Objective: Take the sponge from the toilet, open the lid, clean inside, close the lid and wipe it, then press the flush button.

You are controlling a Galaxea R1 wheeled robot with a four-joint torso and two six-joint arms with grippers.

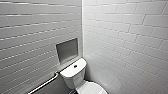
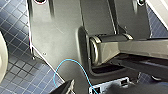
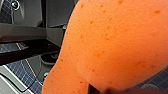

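Sponge sits pinched in the closed right gripper, clear of the floor; toilet lid looks down, so a firm squeeze seems wise when reaching for its rim.

— Casing condition?
— Matte dark grey plate; round red-ringed fitting at one corner; small screw near the edge.
— Wiring?
— One thin light-blue cable, looped. White connector block. Rounded grey joint.
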